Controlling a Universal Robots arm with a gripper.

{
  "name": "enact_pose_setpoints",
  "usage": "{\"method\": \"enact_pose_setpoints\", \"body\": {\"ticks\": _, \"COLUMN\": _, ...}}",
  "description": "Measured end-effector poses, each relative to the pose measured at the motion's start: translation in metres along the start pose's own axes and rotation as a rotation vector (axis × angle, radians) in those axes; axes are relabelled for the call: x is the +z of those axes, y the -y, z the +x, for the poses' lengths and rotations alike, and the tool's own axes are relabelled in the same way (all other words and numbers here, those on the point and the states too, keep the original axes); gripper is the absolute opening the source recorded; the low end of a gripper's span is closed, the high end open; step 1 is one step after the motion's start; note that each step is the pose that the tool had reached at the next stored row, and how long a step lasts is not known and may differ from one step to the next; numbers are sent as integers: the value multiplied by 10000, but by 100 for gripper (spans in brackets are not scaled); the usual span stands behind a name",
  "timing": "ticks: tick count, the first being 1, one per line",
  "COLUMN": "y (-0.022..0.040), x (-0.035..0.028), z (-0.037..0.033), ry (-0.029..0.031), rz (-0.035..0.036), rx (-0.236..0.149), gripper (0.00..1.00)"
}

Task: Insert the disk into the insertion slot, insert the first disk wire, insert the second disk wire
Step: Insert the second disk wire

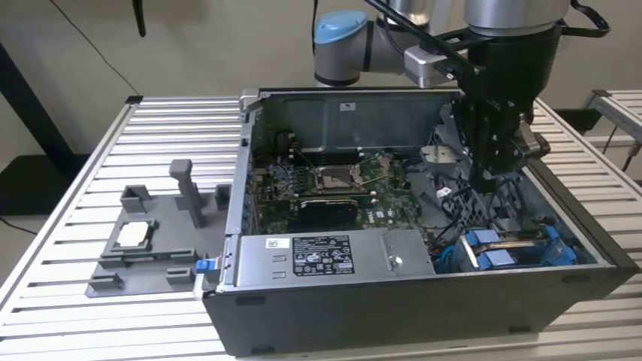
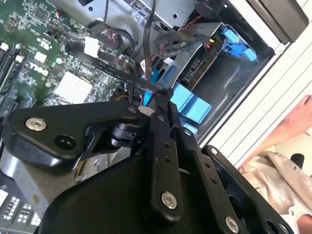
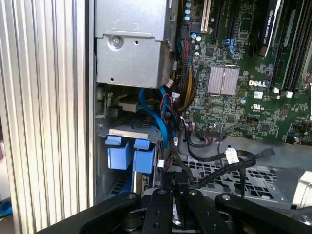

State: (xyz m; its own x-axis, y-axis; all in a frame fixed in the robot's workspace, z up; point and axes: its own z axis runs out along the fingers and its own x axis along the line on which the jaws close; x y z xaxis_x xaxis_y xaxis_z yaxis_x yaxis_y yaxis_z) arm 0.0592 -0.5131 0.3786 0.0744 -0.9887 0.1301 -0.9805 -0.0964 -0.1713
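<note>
Tool: black tool (image 2: 155, 97) pinched on a thin black disk wire (image 2: 147, 44).
Relation: just above the grey sheet-metal insertion slot (image 2: 204, 63), blue-framed disk (image 1: 512, 248) already inside.

We see an open black computer case (image 1: 422, 308) lying on a table of ribbed silver aluminium slats (image 1: 120, 158). Inside it lie a green motherboard (image 1: 331, 188) and a silver power supply box with a white label (image 1: 321, 259) at the near wall. On the exterior view's left, beside the case, a grey plastic fixture plate (image 1: 150, 241) carries upright posts and a small silver chip (image 1: 134, 235)
</note>
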Motion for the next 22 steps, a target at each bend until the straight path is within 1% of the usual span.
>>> {"method": "enact_pose_setpoints", "body": {"ticks": 5, "y": -5, "x": 34, "z": 132, "ry": 0, "rz": -8, "rx": 15, "gripper": 16}}
{"method": "enact_pose_setpoints", "body": {"ticks": 11, "y": -3, "x": 72, "z": 282, "ry": -2, "rz": -35, "rx": 30, "gripper": 16}}
{"method": "enact_pose_setpoints", "body": {"ticks": 12, "y": -5, "x": 77, "z": 291, "ry": 34, "rz": -35, "rx": 41, "gripper": 16}}
{"method": "enact_pose_setpoints", "body": {"ticks": 15, "y": -5, "x": 79, "z": 297, "ry": 558, "rz": 4, "rx": 138, "gripper": 16}}
{"method": "enact_pose_setpoints", "body": {"ticks": 16, "y": -5, "x": 80, "z": 300, "ry": 746, "rz": 18, "rx": 173, "gripper": 16}}
{"method": "enact_pose_setpoints", "body": {"ticks": 17, "y": -6, "x": 82, "z": 306, "ry": 921, "rz": 31, "rx": 204, "gripper": 16}}
{"method": "enact_pose_setpoints", "body": {"ticks": 21, "y": -7, "x": 94, "z": 340, "ry": 1536, "rz": 77, "rx": 317, "gripper": 16}}
{"method": "enact_pose_setpoints", "body": {"ticks": 22, "y": -3, "x": 98, "z": 351, "ry": 1607, "rz": 72, "rx": 330, "gripper": 16}}
